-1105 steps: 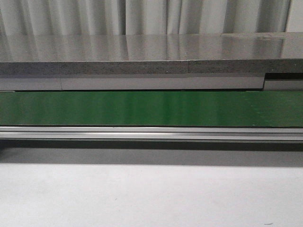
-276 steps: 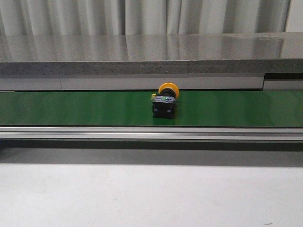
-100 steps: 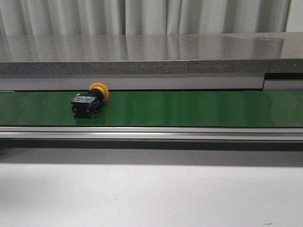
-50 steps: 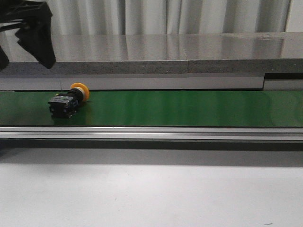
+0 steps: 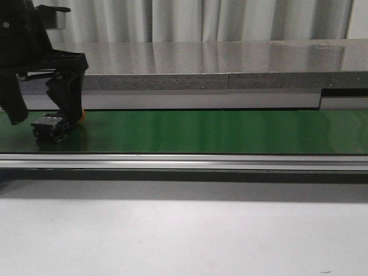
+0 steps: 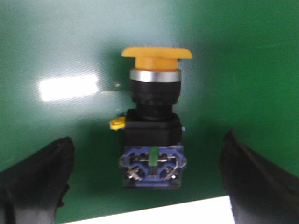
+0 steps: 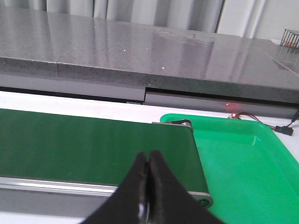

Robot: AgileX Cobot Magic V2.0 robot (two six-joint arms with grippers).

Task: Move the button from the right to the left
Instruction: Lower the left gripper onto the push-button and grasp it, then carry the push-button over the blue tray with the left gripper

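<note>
My left fingers [image 6: 37,179] spread wide, straddling the button [image 6: 153,123] | button lies on its side at the belt's [image 5: 218,131] left end, untouched | right gripper [image 7: 148,186] closed, idle | risk — belt carries button past before I close, or pads slip off the round cap.

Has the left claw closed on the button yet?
No: in the left wrist view the left claw is open, one finger either side of the button with green belt showing in both gaps.
</note>
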